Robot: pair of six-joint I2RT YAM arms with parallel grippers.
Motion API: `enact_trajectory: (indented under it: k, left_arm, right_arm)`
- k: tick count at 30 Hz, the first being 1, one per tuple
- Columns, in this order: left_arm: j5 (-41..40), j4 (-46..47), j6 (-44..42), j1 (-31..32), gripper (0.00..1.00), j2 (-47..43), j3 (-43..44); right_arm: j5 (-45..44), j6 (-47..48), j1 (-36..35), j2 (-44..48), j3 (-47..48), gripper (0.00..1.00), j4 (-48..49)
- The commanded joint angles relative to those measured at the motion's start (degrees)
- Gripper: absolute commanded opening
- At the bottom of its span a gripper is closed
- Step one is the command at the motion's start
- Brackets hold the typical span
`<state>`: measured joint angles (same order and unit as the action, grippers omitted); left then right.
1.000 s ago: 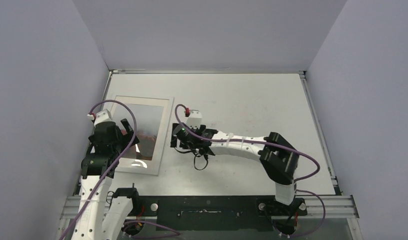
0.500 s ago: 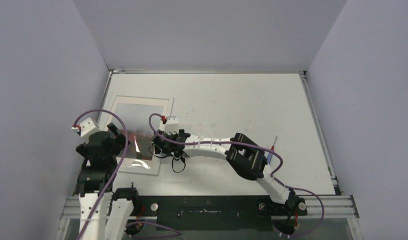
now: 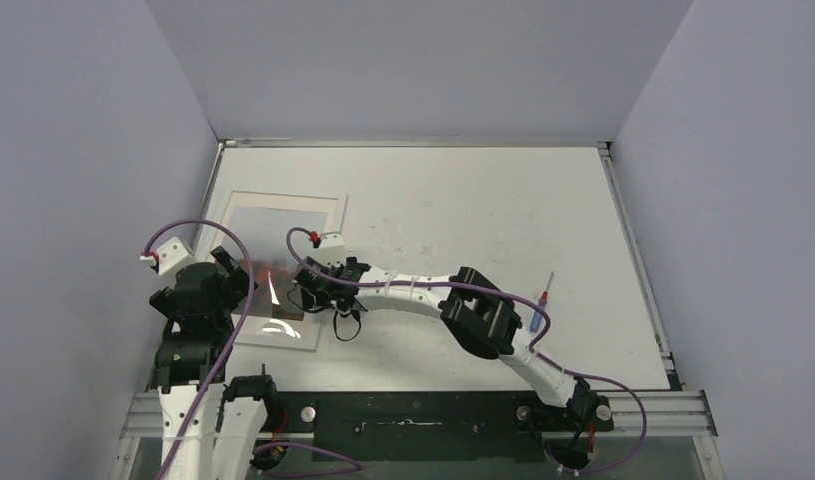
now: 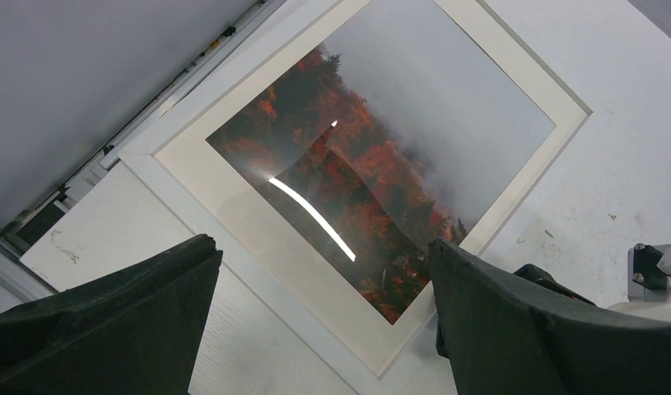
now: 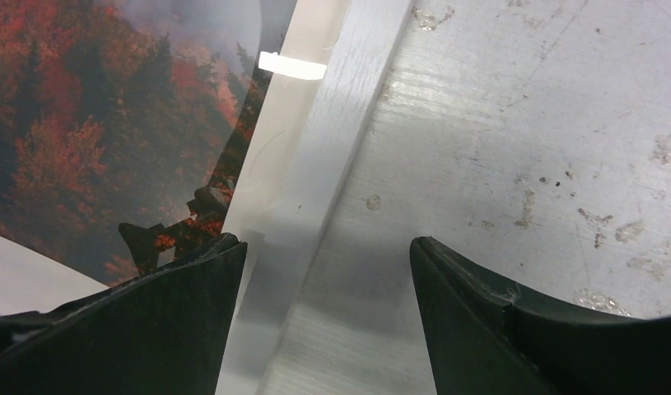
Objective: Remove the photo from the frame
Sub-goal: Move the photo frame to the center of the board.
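Here, the left gripper (image 3: pixel 230 268) is seen over the near-left part of the frame (image 3: pixel 283 197), its jaws spread wide with nothing between them. In the left wrist view its two black fingers (image 4: pixel 109 321) are held above the frame's glossy front, apart from it. The frame is laid flat and face up on the white table (image 3: pixel 463 200). The photo (image 3: pixel 283 222) is seen inside the frame, under the glossy front, with misty grey sky towards the frame's far end and orange-red trees towards its near end, a pale margin all round. A bright streak of reflected light is shown across the trees.

At the frame's right border strip, towards its near corner, the right gripper (image 3: pixel 308 290) is held low with its jaws parted, and nothing is pinched. In the right wrist view one finger (image 5: pixel 151 329) is placed on the photo's side of the strip and the other over bare table, so the strip is straddled. Whether the strip is touched cannot be told.

Well to the right of the frame, a red-and-blue screwdriver (image 3: pixel 540 303) is seen lying on the table, apart from both grippers.
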<state>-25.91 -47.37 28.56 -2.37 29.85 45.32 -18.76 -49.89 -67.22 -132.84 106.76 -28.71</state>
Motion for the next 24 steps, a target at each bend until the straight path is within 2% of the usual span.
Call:
enact_trajectory:
  k: [1, 5, 7, 13, 18, 24]
  left_arm:
    - [0.06, 1.36, 0.55, -0.59, 0.97, 0.22, 0.21]
    - [0.48, 1.59, 0.39, -0.62, 0.97, 0.40, 0.12]
    - [0.81, 1.76, 0.36, -0.68, 0.97, 0.45, 0.03]
    - [2.71, 2.62, -0.25, -0.66, 0.97, 1.01, -0.31]
    - [5.27, 3.53, -0.76, -0.77, 0.97, 2.24, -0.59]
    - [10.10, 4.81, -1.84, -0.79, 0.97, 5.46, -0.87]
  right_arm:
    - [-1.67, 0.92, -0.25, -2.68, 4.61, 0.73, -4.27]
    - [-3.43, 0.77, -0.21, -2.51, 3.97, 0.63, -5.39]
    - [-4.73, 0.42, 0.06, -1.73, 3.08, 0.62, -6.47]
    - [-6.47, -0.56, 2.55, 5.86, -8.99, 0.31, -3.32]
    - [-5.27, -1.12, 5.91, 14.06, -22.80, 0.29, 1.05]
    - [-4.55, 3.91, 7.78, 24.64, -37.98, 0.30, 3.66]
